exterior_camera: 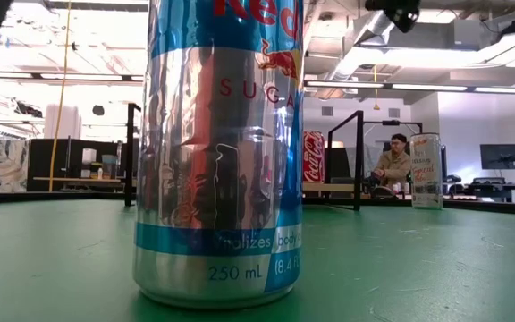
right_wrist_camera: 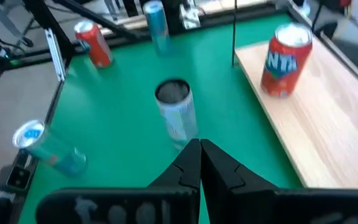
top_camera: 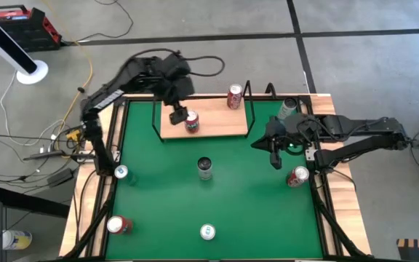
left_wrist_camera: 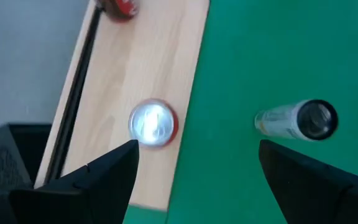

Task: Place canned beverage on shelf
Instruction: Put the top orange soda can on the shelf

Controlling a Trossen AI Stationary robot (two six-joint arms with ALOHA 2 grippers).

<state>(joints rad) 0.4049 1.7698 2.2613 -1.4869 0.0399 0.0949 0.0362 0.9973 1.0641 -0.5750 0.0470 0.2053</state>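
Observation:
The shelf point(top_camera: 213, 122), a light-wood board with a thin black wire frame, lies at the far side of the green mat. A red can point(top_camera: 191, 123) stands upright on it near its front edge, and another red can point(top_camera: 235, 96) stands at its far right corner. My left gripper point(top_camera: 177, 115) hangs open above the nearer red can point(left_wrist_camera: 154, 123), its fingers wide apart and clear of the can. My right gripper point(top_camera: 275, 156) is shut on nothing, above the mat to the shelf's right. A slim silver can point(top_camera: 205, 167) stands mid-mat.
Loose cans stand on the mat: at the left edge point(top_camera: 121, 172), near left point(top_camera: 118, 225), near middle point(top_camera: 208, 232), right point(top_camera: 297, 176) and far right point(top_camera: 288, 108). A silver-blue can point(exterior_camera: 217, 152) fills the low view. A seated person point(exterior_camera: 392, 165) shows beyond the table.

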